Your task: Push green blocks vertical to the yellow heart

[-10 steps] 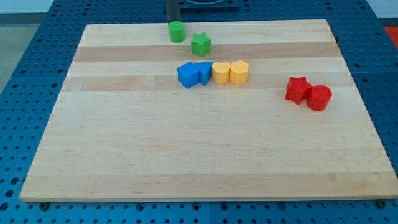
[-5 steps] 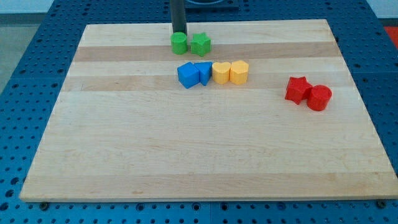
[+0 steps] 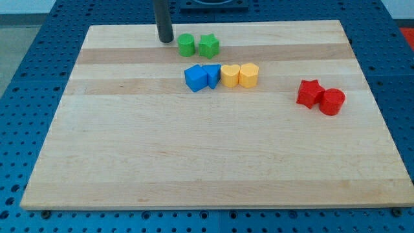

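Note:
A green cylinder [image 3: 186, 44] and a green star [image 3: 208, 45] sit side by side, not quite touching, near the view's top of the wooden board [image 3: 129, 142]. The yellow heart [image 3: 229, 75] lies just below and right of the star, with a yellow hexagon [image 3: 249, 74] touching its right side. My tip [image 3: 165, 40] rests on the board to the left of the green cylinder, a small gap away from it.
A blue triangle-like block [image 3: 211, 74] touches the heart's left side, with a blue cube to the left of the block. A red star [image 3: 310, 92] and a red cylinder [image 3: 332, 101] sit together at the view's right.
The green cylinder was pushed down until it sat beside the green star. My tip then left the cylinder's top side and moved to its left.

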Action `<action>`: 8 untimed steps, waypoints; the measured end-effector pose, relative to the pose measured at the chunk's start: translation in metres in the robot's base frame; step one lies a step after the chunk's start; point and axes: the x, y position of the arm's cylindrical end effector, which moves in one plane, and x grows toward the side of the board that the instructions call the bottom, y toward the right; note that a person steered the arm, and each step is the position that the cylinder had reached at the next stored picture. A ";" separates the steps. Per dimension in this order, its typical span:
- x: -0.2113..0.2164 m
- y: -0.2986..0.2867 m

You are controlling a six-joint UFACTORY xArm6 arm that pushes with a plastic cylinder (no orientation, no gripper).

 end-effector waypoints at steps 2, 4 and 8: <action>0.026 0.002; 0.026 0.030; 0.028 0.049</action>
